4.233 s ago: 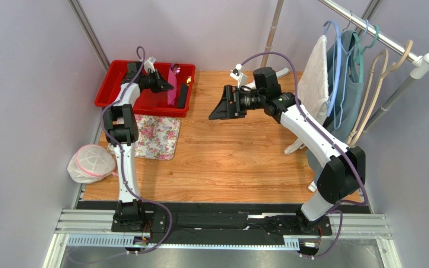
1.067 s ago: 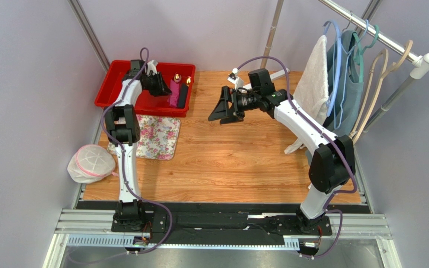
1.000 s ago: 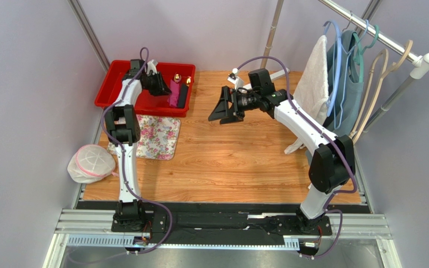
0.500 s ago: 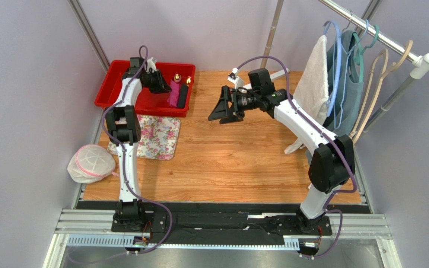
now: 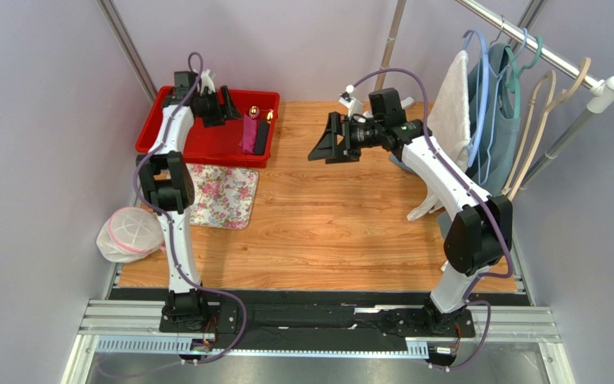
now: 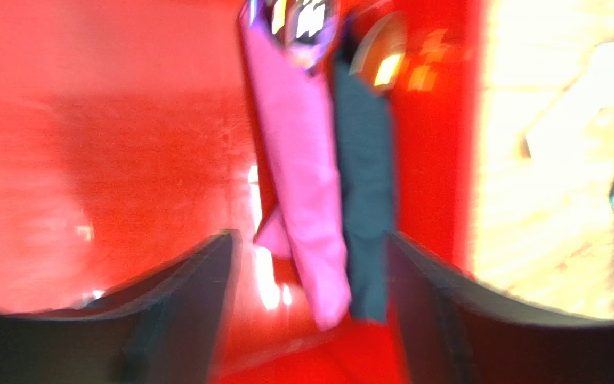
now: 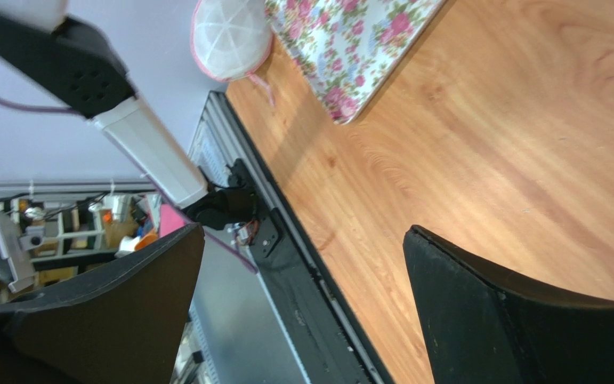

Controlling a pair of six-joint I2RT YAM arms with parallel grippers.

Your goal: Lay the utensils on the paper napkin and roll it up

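Paper napkin (image 6: pixel 302 176), likely limp around stiff, slippery utensils (image 6: pixel 306 20), lies at three o'clock in the red bin (image 6: pixel 86 160); pinch mid-length. Left gripper (image 6: pixel 310 240) and right gripper (image 7: pixel 304 236) gape empty.

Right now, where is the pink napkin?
In the top view the pink napkin lies in the red tray at far left, beside a dark bundle by the tray's right wall.
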